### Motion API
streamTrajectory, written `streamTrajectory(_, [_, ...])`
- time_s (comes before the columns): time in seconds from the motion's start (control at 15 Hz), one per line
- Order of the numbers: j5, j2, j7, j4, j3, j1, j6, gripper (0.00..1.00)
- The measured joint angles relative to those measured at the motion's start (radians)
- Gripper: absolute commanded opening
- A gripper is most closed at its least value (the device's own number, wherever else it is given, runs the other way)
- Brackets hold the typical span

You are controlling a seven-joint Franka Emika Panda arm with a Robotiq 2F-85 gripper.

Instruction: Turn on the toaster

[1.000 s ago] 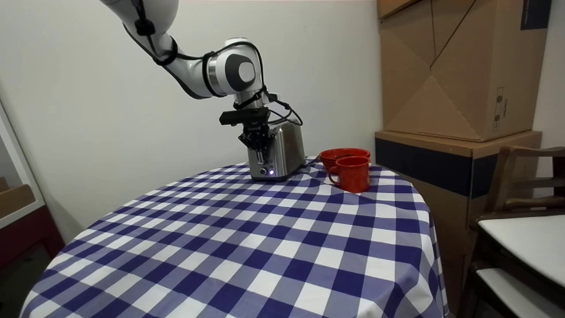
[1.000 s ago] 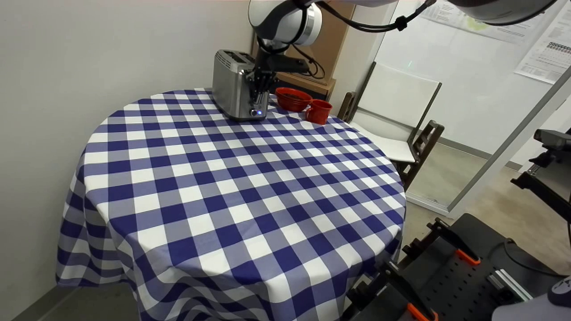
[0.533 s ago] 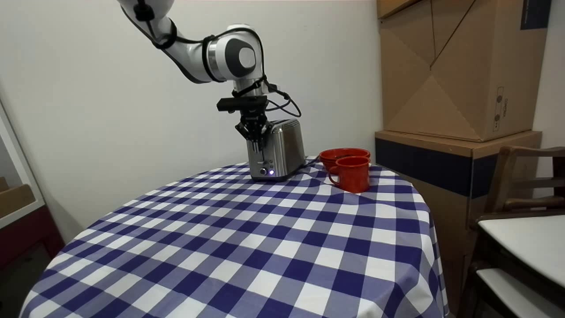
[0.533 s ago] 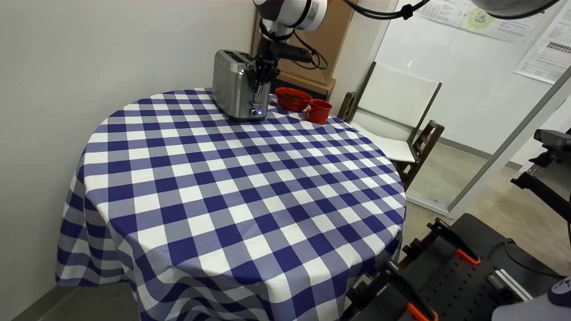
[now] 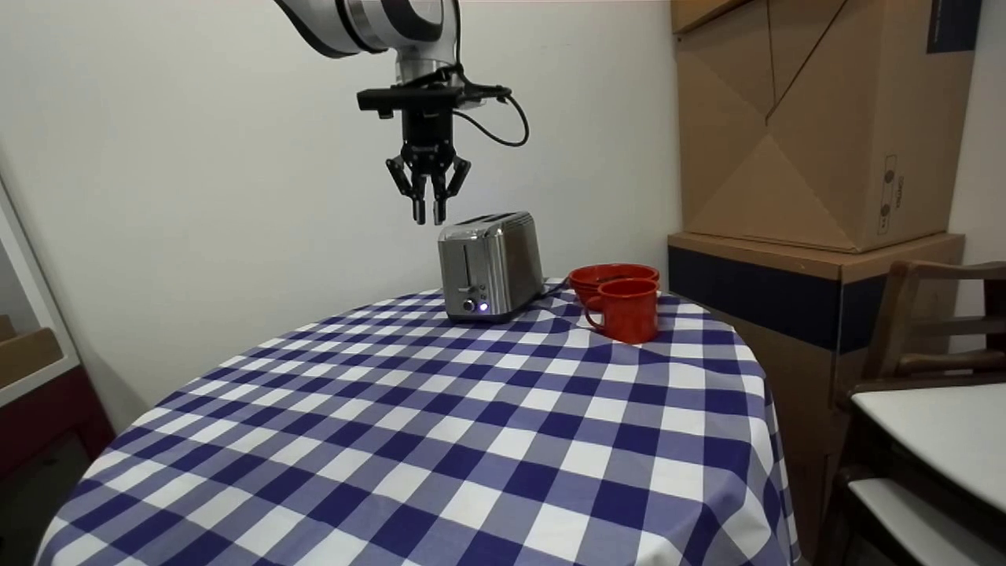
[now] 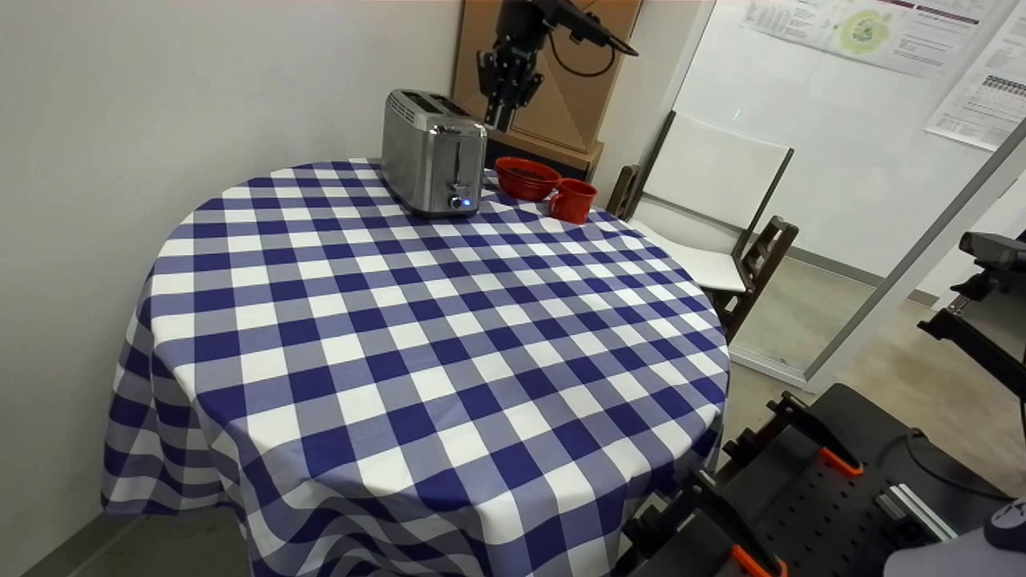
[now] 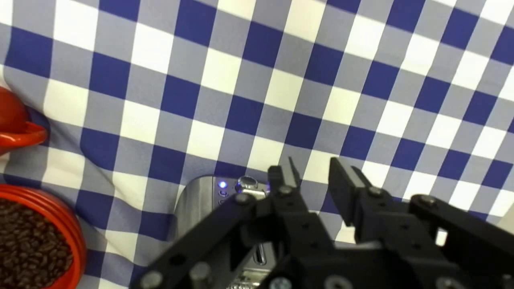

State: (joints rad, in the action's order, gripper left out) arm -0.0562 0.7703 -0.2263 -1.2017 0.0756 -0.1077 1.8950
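The toaster [image 5: 515,263] is a boxy, shiny silver-grey metal box standing at the far edge of the table. It also shows in an exterior view [image 6: 407,156] and partly in the wrist view [image 7: 192,206]. Its front lever [image 5: 469,291] sits low in its slot, just above the round knob [image 6: 455,202]. A blue light [image 7: 222,184] glows beside the knob. My gripper [image 5: 429,214] hangs above and in front of the toaster, apart from it. Its fingers point down with a gap and nothing between them, as the wrist view [image 7: 312,172] shows. The gripper hides part of the toaster there.
A red cup [image 5: 630,314] and red bowls [image 6: 525,191] stand beside the toaster. The top bowl [image 7: 77,237] holds coffee beans. A checked cloth [image 5: 377,440] covers the round table. A wall is behind. Cardboard boxes [image 5: 762,157] and chairs [image 6: 705,176] stand past the table.
My gripper has risen from the toaster's front to above it and moved away from its face. The wrist has turned somewhat. The lever and front are uncovered; the light stayed lit.
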Motion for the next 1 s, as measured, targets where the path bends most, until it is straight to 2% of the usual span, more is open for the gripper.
streamTrajectory(0.33, [0.001, -0.15, -0.005, -0.242, -0.03, -0.009, 0.057, 0.98])
streamTrajectory(0.73, [0.002, -0.301, -0.004, -0.549, -0.051, -0.009, 0.259, 1.0])
streamTrajectory(1.0, [0.002, -0.433, -0.006, -0.758, -0.051, -0.006, 0.345, 1.0])
